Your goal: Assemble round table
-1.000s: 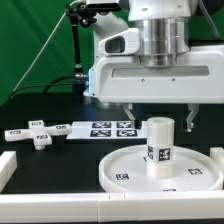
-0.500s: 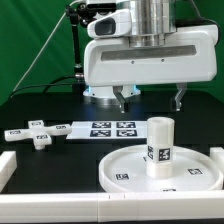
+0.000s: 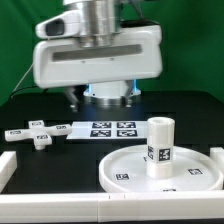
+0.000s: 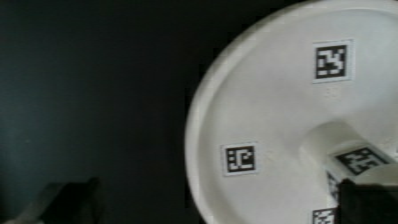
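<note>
Nearest the camera, white border rails [image 3: 100, 208] run in front of the round disc [image 3: 125, 162] and hide its front edge. Two more stretches of rail stand at the disc's two sides, and the one on the exterior view's right stands behind the rim there, so three stretches can be counted. There is one disc lying flat, and three square tags are readable on its face. One short thick cylinder [image 3: 160, 140] stands upright on the middle of the disc; it shows two tags on its side, and its foot is hard to tell from the white of the disc. Beyond the disc, toward the exterior view's left, lies one small cross-shaped piece [image 3: 38, 135]. It is just beside the end of the marker board [image 3: 78, 128], and whether the two touch cannot be told. The board is single, carries four tags, and lies behind the disc, off toward the exterior view's left. Farther back and higher than the disc hangs the gripper [image 3: 102, 97], its two fingers [image 3: 72, 97] spread wide with nothing between them. The arm's white body is cut off by the frame. In the wrist view the disc is cropped, only a corner of the cylinder shows, and the fingers are dark blurs.
</note>
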Tool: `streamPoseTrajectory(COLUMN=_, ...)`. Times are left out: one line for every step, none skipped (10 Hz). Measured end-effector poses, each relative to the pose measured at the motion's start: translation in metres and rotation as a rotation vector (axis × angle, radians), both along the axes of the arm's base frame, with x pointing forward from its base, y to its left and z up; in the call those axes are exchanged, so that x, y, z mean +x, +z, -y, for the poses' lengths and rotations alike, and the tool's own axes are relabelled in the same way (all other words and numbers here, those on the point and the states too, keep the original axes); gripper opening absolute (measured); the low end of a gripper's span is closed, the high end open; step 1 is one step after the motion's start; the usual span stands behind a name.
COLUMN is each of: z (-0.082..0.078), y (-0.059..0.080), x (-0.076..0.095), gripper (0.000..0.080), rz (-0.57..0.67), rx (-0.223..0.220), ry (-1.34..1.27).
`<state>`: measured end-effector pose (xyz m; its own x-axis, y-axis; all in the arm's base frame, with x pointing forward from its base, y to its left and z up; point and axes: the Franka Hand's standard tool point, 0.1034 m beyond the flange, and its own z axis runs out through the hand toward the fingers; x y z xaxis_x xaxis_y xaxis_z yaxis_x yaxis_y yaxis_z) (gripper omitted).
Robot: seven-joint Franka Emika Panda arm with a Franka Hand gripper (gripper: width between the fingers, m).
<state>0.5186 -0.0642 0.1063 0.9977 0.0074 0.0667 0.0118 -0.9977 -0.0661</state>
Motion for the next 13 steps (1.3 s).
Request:
streamPoseTrajectory(z=0.009, y=-0.001, x=-0.003, gripper=0.0648, rz=-0.001, rx=-0.002, ry=-0.016)
streamPoseTrajectory(z=0.007, y=-0.002, x=-0.003, gripper=0.0648, rz=-0.002, rx=-0.002, ry=-0.015)
streamPoseTrajectory(z=0.007, y=-0.002, x=-0.003, gripper=0.0648, rz=-0.003, rx=-0.002, ry=-0.015)
streamPoseTrajectory(z=0.007, y=-0.002, x=-0.003, gripper=0.0648, rz=-0.003, rx=-0.002, ry=-0.015)
streamPoseTrajectory(z=0.010, y=-0.002, x=-0.002, gripper=0.0648, rz=0.005, rx=-0.005, ry=-0.023)
streamPoseTrajectory(z=0.022, y=-0.002, x=-0.002, gripper=0.0648, rz=0.039, rx=-0.023, ry=-0.053)
streamPoseTrajectory(z=0.035, y=-0.006, x=-0.015, gripper=0.0648, rz=0.029, rx=-0.022, ry=-0.100)
streamPoseTrajectory(z=0.047, y=-0.011, x=-0.027, gripper=0.0648, rz=0.029, rx=-0.024, ry=-0.143)
streamPoseTrajectory(z=0.057, y=-0.017, x=-0.038, gripper=0.0648, rz=0.026, rx=-0.028, ry=-0.174)
streamPoseTrajectory(z=0.068, y=-0.020, x=-0.046, gripper=0.0648, rz=0.022, rx=-0.032, ry=-0.168)
streamPoseTrajectory(z=0.074, y=-0.021, x=-0.049, gripper=0.0648, rz=0.021, rx=-0.031, ry=-0.179)
streamPoseTrajectory(z=0.070, y=-0.021, x=-0.047, gripper=0.0648, rz=0.022, rx=-0.030, ry=-0.170)
streamPoseTrajectory(z=0.069, y=-0.021, x=-0.047, gripper=0.0648, rz=0.022, rx=-0.030, ry=-0.167)
